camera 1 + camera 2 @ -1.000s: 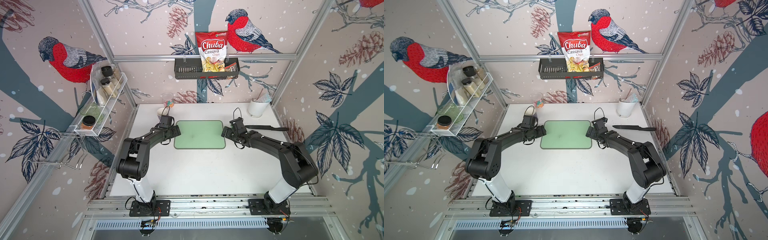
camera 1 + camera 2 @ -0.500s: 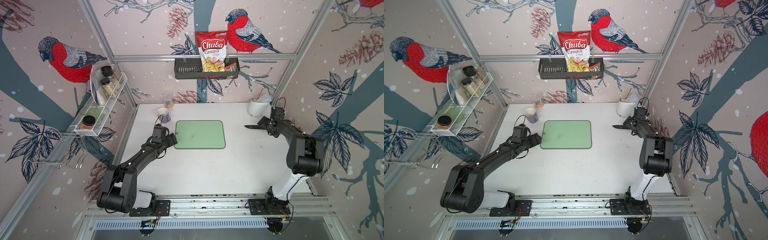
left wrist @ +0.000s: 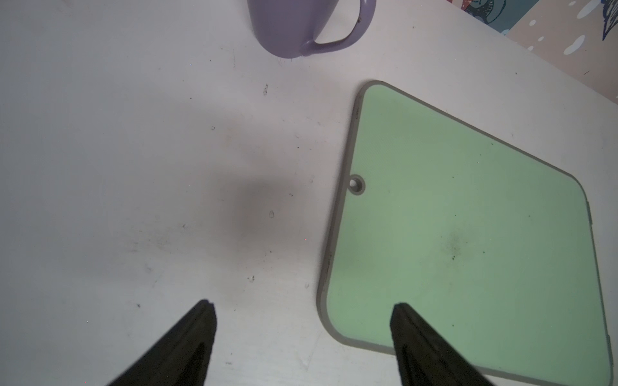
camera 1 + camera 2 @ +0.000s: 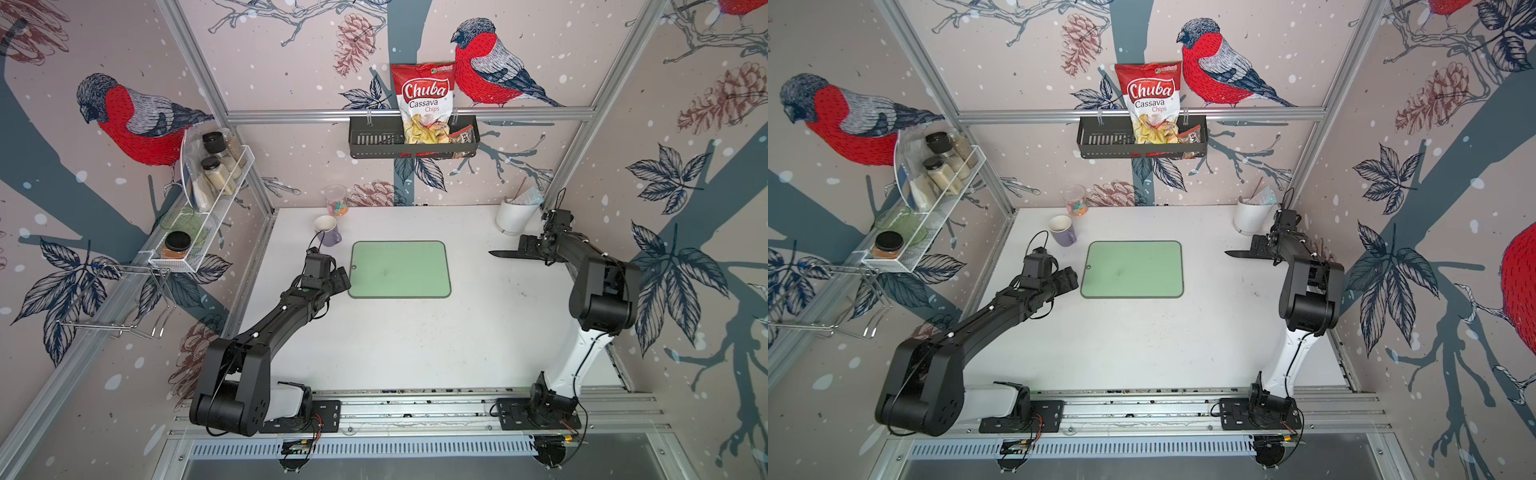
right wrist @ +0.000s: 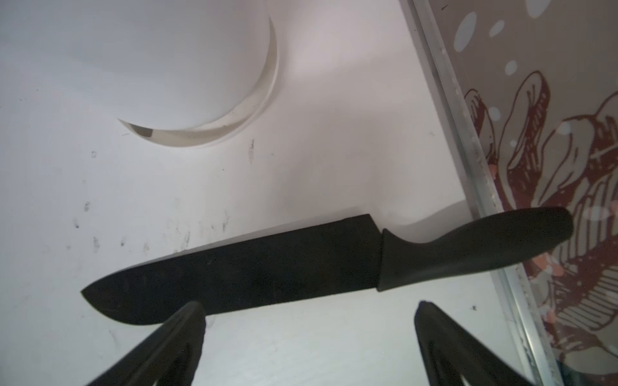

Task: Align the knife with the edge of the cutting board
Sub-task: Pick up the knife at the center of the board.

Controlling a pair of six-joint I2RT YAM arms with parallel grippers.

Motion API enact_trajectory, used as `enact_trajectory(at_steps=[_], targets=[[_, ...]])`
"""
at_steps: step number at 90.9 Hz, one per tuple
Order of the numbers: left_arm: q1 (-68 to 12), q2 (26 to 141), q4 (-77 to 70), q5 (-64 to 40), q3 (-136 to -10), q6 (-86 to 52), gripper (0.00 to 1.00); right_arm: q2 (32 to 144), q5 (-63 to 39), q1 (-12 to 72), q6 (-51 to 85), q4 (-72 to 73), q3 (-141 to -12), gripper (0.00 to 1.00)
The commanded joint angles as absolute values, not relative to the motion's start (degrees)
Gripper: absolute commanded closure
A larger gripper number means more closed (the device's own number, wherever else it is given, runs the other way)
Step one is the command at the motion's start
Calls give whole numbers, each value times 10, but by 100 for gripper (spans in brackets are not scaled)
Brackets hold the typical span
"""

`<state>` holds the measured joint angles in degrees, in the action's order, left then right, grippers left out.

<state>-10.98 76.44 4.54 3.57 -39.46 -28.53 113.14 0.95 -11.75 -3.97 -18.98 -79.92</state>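
1. A white table [image 4: 415, 340] fills a booth papered with red-breasted birds. The cutting board [image 4: 401, 269] lies flat at its centre, and the knife [image 4: 505, 253] lies flat at the board's 3 o'clock, well apart from it and near the side wall. Its tip points toward the board.

2. The right gripper [image 5: 309, 307] hangs just above the knife, jaws spread wide and gripping nothing. The left gripper [image 3: 302, 304] hovers at the board's 9 o'clock edge, jaws parted and empty.

3. The step in hand looks like the pick-up. A clean one likely means coming straight down with the jaws across the knife's width, near where blade meets handle, so the knife lifts level rather than swinging. The wall rail [image 5: 468, 160] leaves little room on the handle side, and the white container [image 4: 513, 218] stands at the knife's 12 o'clock.

4. The right wrist view shows the handle end reaching the rail, a detail the arm hides in both top views. Only the top views show the open gap between knife and board. The left wrist view alone shows one fingertip [image 3: 411, 320] over the board's corner; the small hole near its short edge shows in the top views too.
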Motion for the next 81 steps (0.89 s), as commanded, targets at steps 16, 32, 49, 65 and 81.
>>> enact_trajectory(at_steps=[16, 32, 49, 65, 81], targets=[[-113, 759, 21, 63, -393, -284, 16, 1154, -64, -143, -184, -212, -832, 0], [-114, 775, 21, 63, -399, -285, 16, 1168, -133, -165, -296, -290, -891, 0], [-118, 794, 26, 66, -408, -283, 16, 1195, -166, -175, -364, -313, -888, 0], [-130, 807, 30, 76, -415, -276, 16, 1212, -178, -198, -386, -314, -891, 0], [-134, 816, 36, 86, -423, -271, 16, 1212, -214, -221, -373, -297, -892, 1]])
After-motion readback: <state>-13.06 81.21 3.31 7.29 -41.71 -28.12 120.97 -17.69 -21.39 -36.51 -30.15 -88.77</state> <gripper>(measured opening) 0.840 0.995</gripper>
